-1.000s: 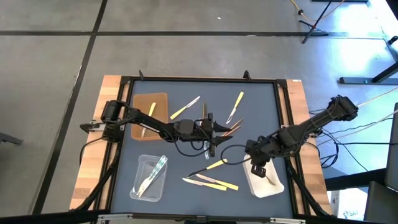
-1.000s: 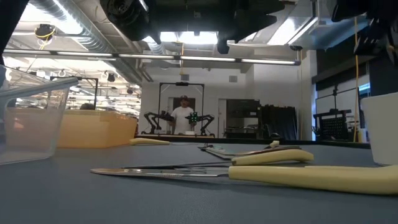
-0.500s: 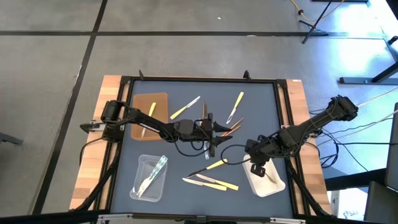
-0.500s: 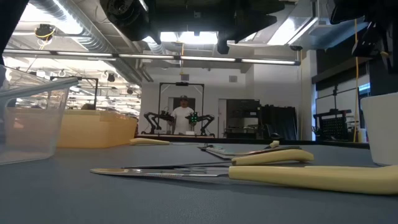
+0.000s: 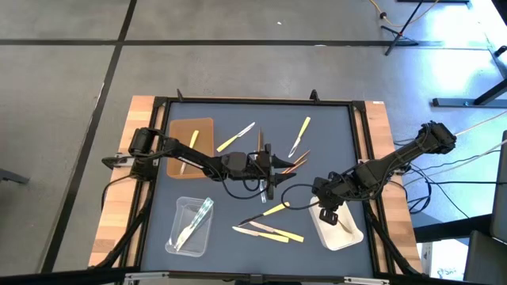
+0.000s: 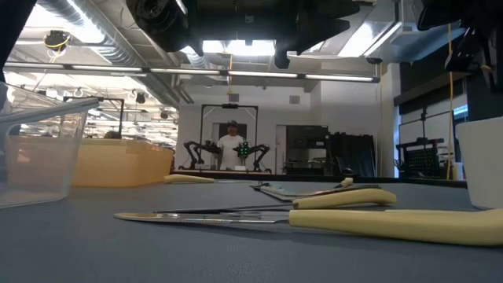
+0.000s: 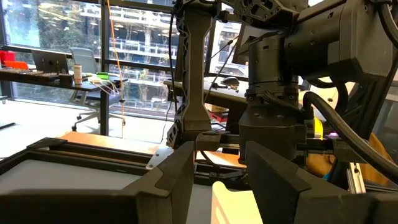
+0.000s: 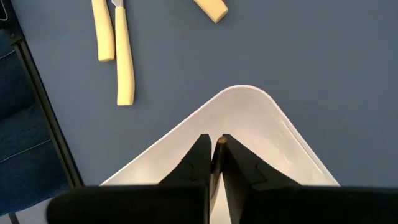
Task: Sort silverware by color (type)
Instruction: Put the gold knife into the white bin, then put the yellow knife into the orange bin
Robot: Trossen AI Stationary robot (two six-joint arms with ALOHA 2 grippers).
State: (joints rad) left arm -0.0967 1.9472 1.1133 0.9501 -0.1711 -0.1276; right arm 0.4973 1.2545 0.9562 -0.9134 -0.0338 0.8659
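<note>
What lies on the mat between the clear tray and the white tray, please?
In the high view, yellow-handled utensils lie between the clear tray and the white tray.

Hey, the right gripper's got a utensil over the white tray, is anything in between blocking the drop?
Nothing visible. The right gripper pinches a slim utensil directly above the white tray, whose inside shows bare below it.
</note>
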